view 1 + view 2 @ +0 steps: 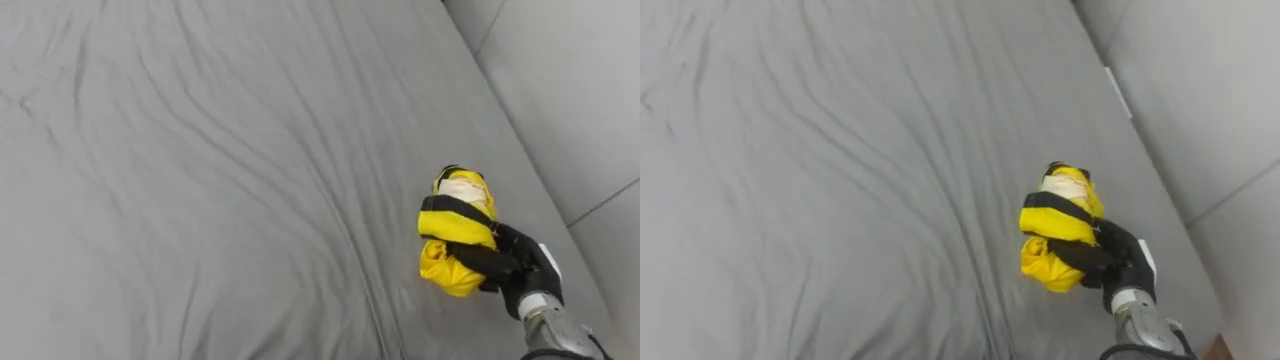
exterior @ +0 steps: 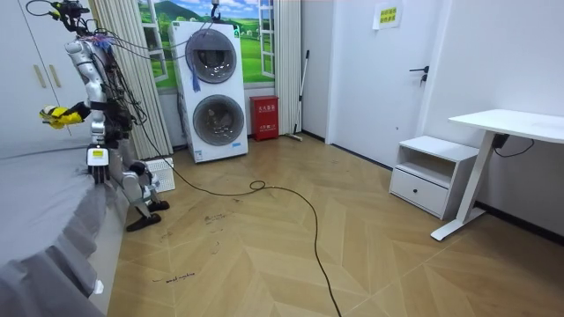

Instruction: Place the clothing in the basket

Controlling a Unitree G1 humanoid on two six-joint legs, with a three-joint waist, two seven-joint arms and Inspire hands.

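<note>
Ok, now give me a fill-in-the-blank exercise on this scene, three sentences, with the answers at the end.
1. The right hand is shut on a bundled garment whose colour is ____.
2. Below the garment spreads a wrinkled sheet whose colour is ____.
3. In the room view, the box on the floor beside the stacked machines is ____ in colour.

Missing words: yellow; grey; red.

Bunched yellow cloth garment [image 1: 455, 235]: bright yellow, black bands, cream patch on top. Black-fingered right hand [image 1: 520, 270]: black, silver wrist. Wrinkled grey bed sheet [image 1: 200, 180]: plain grey. Herringbone wooden floor [image 2: 352, 246]: light oak. Stacked boxy washing machines [image 2: 211, 88]: white, dark round doors.
</note>
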